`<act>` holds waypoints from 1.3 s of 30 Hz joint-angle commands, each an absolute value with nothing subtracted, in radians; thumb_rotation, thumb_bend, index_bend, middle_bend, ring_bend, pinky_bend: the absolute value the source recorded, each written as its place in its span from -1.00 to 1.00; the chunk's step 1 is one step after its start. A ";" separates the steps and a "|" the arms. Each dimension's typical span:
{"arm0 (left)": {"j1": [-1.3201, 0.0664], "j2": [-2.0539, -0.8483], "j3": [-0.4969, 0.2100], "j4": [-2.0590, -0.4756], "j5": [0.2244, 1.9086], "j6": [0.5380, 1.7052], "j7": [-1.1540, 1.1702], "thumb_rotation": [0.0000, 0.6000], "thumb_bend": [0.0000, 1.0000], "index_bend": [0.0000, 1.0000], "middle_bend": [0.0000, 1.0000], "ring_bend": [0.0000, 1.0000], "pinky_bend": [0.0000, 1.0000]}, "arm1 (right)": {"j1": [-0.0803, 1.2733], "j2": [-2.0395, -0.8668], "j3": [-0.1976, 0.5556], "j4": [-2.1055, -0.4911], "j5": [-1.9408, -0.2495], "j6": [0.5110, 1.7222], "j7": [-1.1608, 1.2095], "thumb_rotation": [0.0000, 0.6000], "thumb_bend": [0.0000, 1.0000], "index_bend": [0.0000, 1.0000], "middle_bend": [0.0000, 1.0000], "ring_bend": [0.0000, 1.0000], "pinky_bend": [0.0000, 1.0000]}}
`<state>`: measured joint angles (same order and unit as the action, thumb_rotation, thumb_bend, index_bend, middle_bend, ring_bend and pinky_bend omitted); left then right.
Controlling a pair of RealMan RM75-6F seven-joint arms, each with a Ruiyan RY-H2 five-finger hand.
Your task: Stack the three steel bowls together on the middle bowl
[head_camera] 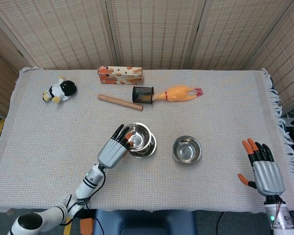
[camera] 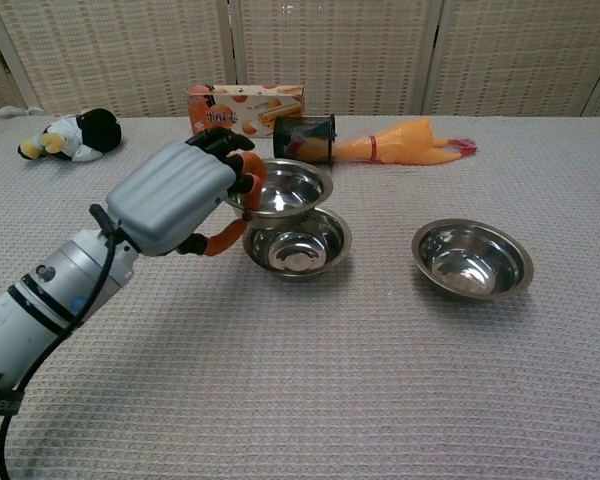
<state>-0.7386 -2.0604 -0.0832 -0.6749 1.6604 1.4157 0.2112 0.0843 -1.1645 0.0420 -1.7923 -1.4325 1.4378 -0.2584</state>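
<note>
The fingers [camera: 238, 172] of the left hand [camera: 175, 205] pinched the near-left rim of a steel bowl [camera: 280, 188], carried just above the middle bowl [camera: 302, 243] and offset slightly to its left. The right hand [head_camera: 267, 174] hovered at the desk's near right edge, fingers spread and holding nothing. The third bowl [camera: 471, 258] sat on the cloth-covered desk [camera: 380, 380] to the right, well apart. To nest it well, the held bowl probably needed centring over the middle bowl, levelling, then lowering before the fingers let go, so the rim would not catch. A toy chicken [head_camera: 179, 93], a mesh cup [head_camera: 142, 94], a wooden rod [head_camera: 120, 102], a snack box [head_camera: 120, 75] and a plush toy [head_camera: 60, 90] lay along the far side.
</note>
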 commanded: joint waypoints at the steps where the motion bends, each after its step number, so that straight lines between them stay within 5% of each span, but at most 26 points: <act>1: -0.761 -2.086 -0.081 -0.676 1.656 1.369 0.261 1.00 -0.07 0.27 -0.52 -0.78 -0.75 | 0.081 -1.158 0.042 -1.795 -1.437 1.444 -0.250 1.00 -0.83 -1.00 -1.00 -1.00 -1.00; 5: -0.754 -2.078 -0.081 -0.698 1.628 1.315 0.307 1.00 -0.08 -0.58 -0.70 -0.91 -0.76 | 0.077 -1.154 0.040 -1.797 -1.448 1.451 -0.243 1.00 -0.83 -1.00 -1.00 -1.00 -1.00; 9: -0.738 -2.033 -0.073 -0.789 1.613 1.285 0.351 1.00 -0.08 -0.99 -0.85 -1.00 -0.77 | 0.079 -1.160 0.039 -1.794 -1.443 1.443 -0.251 1.00 -0.83 -1.00 -1.00 -1.00 -1.00; 15: -0.693 -1.892 -0.055 -1.040 1.576 1.242 0.483 1.00 -0.08 -1.00 -1.00 -1.00 -0.77 | 0.091 -1.180 0.031 -1.783 -1.456 1.422 -0.271 1.00 -0.83 -1.00 -1.00 -1.00 -1.00; 25: -0.443 -1.573 0.035 -1.316 1.504 1.423 0.443 1.00 -0.08 -1.00 -1.00 -1.00 -0.78 | 0.214 -1.301 0.041 -1.668 -1.474 1.250 -0.326 1.00 -0.82 -0.98 -1.00 -1.00 -1.00; 39: -0.280 -1.477 0.019 -1.254 1.487 1.568 0.218 1.00 -0.08 -1.00 -1.00 -1.00 -0.79 | 0.393 -1.618 0.073 -1.338 -1.476 1.069 -0.323 1.00 -0.53 -0.13 -1.00 -1.00 -1.00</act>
<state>-0.2874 -1.4853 0.0249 -1.2590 1.4891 1.5624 0.2281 0.3699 -1.5857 0.0670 -1.3708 -1.4739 1.0860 -0.3281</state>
